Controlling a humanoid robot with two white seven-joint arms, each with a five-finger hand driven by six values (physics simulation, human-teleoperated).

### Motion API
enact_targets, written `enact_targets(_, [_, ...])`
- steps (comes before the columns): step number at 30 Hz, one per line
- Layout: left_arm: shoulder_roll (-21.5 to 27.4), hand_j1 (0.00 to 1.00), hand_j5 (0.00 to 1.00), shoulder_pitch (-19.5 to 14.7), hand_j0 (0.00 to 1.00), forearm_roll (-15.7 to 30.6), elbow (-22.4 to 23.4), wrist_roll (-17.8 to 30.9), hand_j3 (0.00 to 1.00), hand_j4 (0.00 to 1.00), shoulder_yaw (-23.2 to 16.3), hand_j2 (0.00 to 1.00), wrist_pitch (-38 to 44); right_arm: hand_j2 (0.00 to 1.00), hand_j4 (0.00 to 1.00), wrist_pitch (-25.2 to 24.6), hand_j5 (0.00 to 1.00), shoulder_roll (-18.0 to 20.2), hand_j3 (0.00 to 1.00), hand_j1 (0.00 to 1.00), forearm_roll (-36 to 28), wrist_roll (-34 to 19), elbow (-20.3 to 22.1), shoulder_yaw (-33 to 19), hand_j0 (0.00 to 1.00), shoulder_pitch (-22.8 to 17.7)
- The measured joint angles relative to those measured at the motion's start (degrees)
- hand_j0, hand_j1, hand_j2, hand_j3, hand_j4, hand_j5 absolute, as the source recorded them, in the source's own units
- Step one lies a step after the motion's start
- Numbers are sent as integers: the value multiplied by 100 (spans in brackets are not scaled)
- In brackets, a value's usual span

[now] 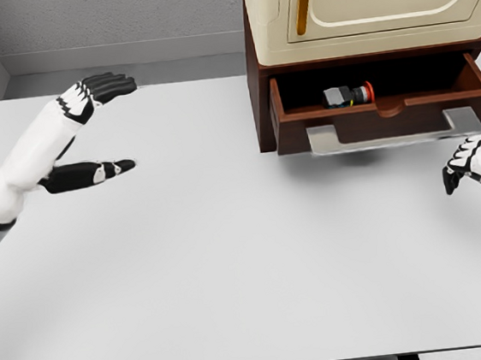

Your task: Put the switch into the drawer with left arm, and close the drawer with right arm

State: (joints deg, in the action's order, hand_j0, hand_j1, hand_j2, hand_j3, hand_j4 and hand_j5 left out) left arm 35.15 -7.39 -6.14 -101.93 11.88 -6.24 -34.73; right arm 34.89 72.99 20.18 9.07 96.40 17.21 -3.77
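The switch (348, 96), a small black body with a red button, lies inside the open brown drawer (471, 78) at the upper right. The drawer is pulled out and has a grey handle (395, 132) along its front. My left hand (97, 126) hovers over the table's left side, far from the drawer, fingers spread and holding nothing. At the right edge, my right hand (471, 164) sits just below the handle's right end with its fingers curled and empty.
A cream cabinet (368, 3) with an orange strip sits on top of the brown drawer unit (258, 101). The white table (231, 258) spreads across the view, with a grey wall behind it.
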Motion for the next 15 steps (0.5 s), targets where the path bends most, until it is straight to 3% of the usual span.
enact_targets(3, [237,100,100,71,100,262,402,29,100,100,154,100,-20,27,27,-1,27,-33,27,27,24,-12,-14,3,27,34])
enact_targets(9, [146,100,100,317,100,185,1764,479,100,100,191,100,-33,26,26,2,26,-79,26,26,-3,-29,-14,-9,26,52])
enact_targets(15, [64,100,100,352,100,203,2099,636,100,100,219,100,-35,27,27,-9,27,-203,27,27,164,-102,-38,27,27,254])
